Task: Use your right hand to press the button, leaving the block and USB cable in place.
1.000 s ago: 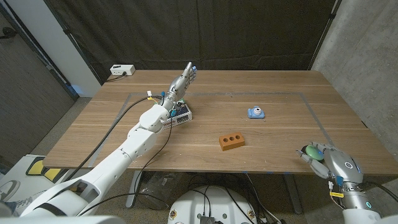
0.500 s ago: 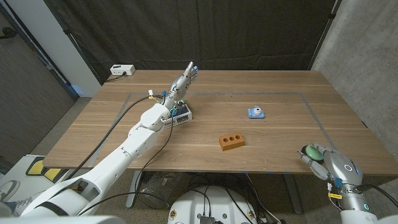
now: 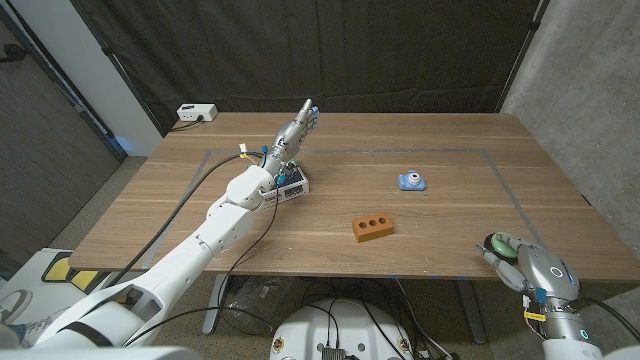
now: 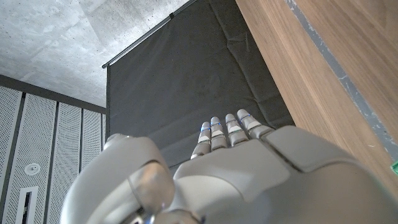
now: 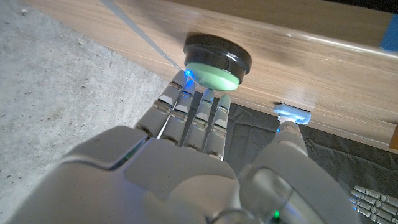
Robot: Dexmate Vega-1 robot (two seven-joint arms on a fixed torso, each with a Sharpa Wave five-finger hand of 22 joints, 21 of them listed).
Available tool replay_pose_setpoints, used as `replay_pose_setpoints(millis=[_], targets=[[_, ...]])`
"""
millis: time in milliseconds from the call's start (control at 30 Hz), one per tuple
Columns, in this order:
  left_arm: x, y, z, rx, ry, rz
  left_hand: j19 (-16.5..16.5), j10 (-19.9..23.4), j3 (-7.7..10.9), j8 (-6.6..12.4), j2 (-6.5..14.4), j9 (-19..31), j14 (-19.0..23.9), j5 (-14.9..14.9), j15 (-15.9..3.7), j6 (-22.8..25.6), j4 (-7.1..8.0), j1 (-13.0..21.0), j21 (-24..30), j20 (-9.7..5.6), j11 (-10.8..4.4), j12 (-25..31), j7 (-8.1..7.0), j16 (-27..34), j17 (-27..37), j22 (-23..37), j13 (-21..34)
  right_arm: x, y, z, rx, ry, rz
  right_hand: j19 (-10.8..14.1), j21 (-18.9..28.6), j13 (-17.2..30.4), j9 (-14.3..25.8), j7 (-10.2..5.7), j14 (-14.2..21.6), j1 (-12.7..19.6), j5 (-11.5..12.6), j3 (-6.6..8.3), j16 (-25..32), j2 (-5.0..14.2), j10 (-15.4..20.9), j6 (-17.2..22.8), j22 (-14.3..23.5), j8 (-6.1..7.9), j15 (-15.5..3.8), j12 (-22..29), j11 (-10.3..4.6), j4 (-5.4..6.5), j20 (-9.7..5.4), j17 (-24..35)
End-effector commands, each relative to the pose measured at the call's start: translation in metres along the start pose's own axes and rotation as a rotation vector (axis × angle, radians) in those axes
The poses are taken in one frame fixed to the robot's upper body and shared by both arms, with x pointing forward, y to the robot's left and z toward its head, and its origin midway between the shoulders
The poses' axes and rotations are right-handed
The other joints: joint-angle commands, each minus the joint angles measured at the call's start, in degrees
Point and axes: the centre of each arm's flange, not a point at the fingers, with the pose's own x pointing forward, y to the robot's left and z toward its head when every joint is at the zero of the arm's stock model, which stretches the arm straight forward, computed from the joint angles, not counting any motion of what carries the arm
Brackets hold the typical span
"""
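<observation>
Right hand (image 3: pixel 522 262), seen from the head, hovers empty at the table's near right corner beside the green button (image 3: pixel 499 243). Its wrist view shows straightened fingers (image 5: pixel 194 118) touching the cap; pressing comes next, I judge.

Black curtain (image 3: pixel 330 60) behind the wooden table (image 3: pixel 330 215); concrete wall (image 3: pixel 590 90) beside it; grey floor.

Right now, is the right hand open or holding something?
Open: the right hand holds nothing, its straight fingers reaching the green round button.
</observation>
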Motion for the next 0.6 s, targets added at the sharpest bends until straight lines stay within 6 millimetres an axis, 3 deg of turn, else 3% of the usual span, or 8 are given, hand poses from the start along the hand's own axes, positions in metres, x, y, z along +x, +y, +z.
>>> replay_pose_setpoints(millis=[33, 600], targets=[[0.003, 0.001, -0.002, -0.005, 0.004, -0.007, -0.34, 0.22, -0.37, 0.28, 0.35, 0.19, 0.49, 0.20, -0.18, 0.31, -0.04, 0.21, -0.36, 0.29, -0.22, -0.21, -0.24, 0.01, 0.23, 0.18, 0.16, 0.001, 0.003, 0.002, 0.008, 0.013, 0.027, 0.66, 0.43, 0.33, 0.04, -0.08, 1.01, 0.46, -0.11, 0.40, 0.35, 0.29, 0.81, 0.99, 0.12, 0.52, -6.80, 0.60, -0.19, 0.08, -6.09, 0.19], [0.004, 0.004, -0.003, -0.006, 0.009, -0.008, -0.33, 0.39, -0.54, 0.22, 0.46, 0.20, 0.58, 0.16, -0.21, 0.29, -0.04, 0.28, -0.72, 0.50, -0.31, -0.20, -0.31, -0.02, 0.24, 0.20, 0.17, -0.002, 0.016, 0.004, 0.043, 0.020, 0.050, 4.90, 1.59, 0.31, 0.03, 0.36, 5.41, 0.72, -1.20, 0.43, 0.95, 0.44, 4.87, 4.95, 0.25, 1.23, -7.30, 1.56, -0.36, 0.09, -6.87, 0.18]])
